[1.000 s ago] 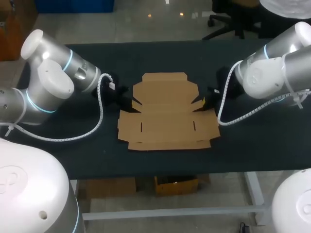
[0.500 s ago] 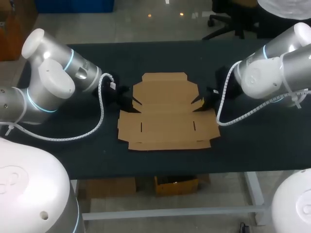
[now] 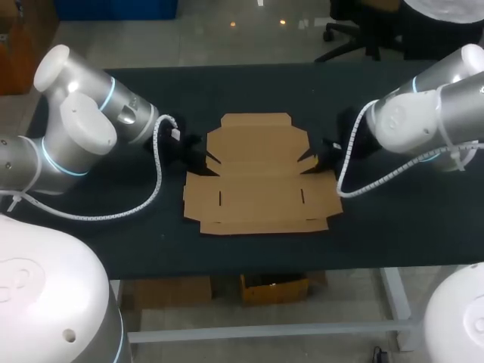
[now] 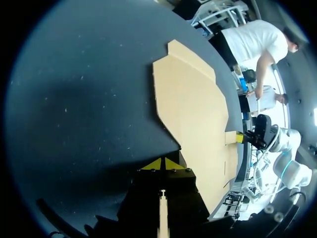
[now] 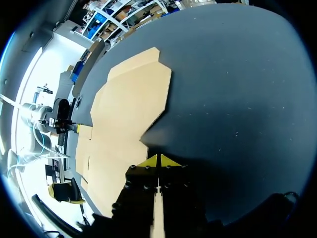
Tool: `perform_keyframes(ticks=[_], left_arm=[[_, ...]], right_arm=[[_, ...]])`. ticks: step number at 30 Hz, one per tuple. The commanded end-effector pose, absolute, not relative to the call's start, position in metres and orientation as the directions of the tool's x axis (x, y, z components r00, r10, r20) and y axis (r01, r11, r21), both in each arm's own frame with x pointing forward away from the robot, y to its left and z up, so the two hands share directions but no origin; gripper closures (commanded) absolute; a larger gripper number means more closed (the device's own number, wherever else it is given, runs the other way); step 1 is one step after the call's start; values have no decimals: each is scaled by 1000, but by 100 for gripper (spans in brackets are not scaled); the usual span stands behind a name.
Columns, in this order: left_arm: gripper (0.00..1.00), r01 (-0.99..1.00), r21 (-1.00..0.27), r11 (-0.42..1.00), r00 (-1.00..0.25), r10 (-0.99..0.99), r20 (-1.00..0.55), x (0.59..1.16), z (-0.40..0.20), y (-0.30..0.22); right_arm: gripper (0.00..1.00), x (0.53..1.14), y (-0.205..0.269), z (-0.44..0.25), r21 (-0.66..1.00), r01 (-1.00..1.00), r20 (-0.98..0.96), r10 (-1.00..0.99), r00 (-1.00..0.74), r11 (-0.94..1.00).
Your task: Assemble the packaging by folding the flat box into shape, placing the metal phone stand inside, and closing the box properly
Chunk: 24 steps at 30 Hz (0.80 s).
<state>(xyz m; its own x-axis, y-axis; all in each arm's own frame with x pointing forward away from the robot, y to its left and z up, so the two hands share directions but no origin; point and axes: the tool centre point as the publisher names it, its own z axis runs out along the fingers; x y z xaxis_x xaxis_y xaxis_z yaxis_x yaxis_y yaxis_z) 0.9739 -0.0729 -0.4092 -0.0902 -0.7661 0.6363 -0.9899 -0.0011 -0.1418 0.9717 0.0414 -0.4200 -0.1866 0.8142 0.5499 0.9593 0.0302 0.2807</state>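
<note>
While table [image 3: 393, 219] carries flat box [image 3: 261, 181] unfolded between both jaw pairs, step in hand looks like first fold; nothing raised yet. Box: tan cardboard, flaps spread, side notch just ahead of each jaw pair. Left gripper [image 4: 162, 163], right gripper [image 5: 158, 160]: tips pressed together, empty. Next likely needs tips under side flaps, even lift.

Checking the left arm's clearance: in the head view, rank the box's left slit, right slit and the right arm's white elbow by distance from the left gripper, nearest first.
From the left gripper:
1. left slit, on the box's near left.
2. right slit, across the box.
3. white elbow, past the box's right edge.
</note>
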Motion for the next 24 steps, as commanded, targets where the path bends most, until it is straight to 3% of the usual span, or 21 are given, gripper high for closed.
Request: perform_keyframes(ticks=[1, 24], left_arm=[[100, -990, -141, -3, -88, -772, 630, 972, -408, -74], [100, -990, -141, -8, -80, -794, 603, 971, -402, -82]], right_arm=[[100, 976, 41, -424, 276, 961, 565, 803, -192, 36], [100, 972, 54, -419, 291, 955, 541, 813, -214, 57]])
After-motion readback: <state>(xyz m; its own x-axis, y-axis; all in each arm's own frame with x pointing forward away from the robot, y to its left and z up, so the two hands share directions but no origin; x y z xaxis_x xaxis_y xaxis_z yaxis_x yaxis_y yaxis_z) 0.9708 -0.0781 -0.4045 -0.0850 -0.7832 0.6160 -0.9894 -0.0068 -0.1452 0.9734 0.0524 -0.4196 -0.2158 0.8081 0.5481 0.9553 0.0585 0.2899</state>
